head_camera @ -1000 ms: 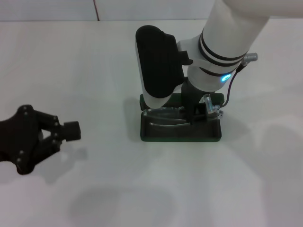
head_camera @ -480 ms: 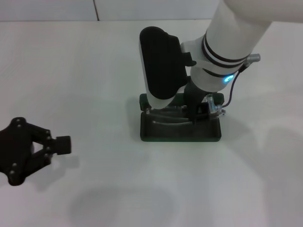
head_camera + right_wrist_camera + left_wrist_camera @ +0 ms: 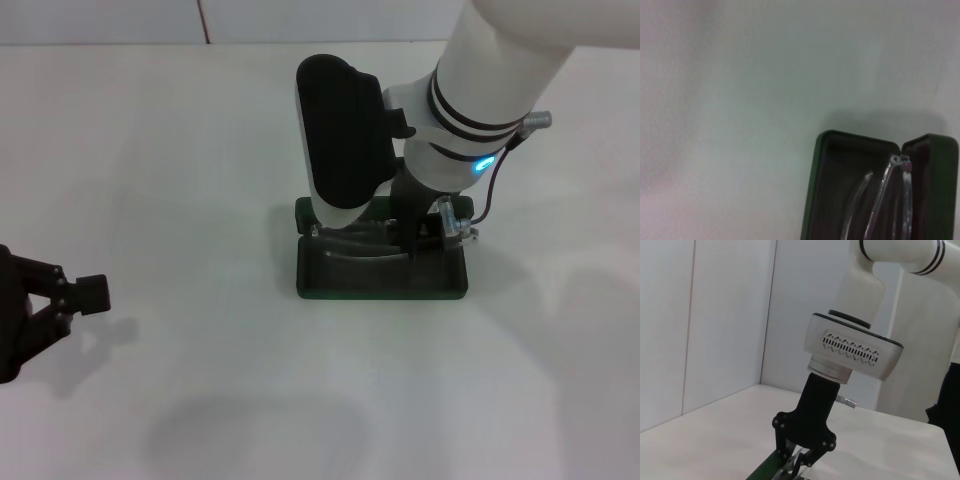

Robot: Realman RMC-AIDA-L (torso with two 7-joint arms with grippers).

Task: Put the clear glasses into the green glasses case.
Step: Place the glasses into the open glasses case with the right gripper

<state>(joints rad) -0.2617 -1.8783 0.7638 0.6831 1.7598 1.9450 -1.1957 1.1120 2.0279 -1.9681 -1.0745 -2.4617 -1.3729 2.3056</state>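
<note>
Head view: clear glasses (image 3: 365,243) lie inside green glasses case (image 3: 380,280).

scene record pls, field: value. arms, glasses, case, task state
right gripper: down over the open case, at the glasses
left gripper: closed, apart from the case at the table's left edge, holding nothing
clear glasses: inside the case tray, frame and temples over the dark lining
green glasses case: lid open, resting on the white table
task state: glasses in the case; right arm not yet clear; lid not closed
</note>
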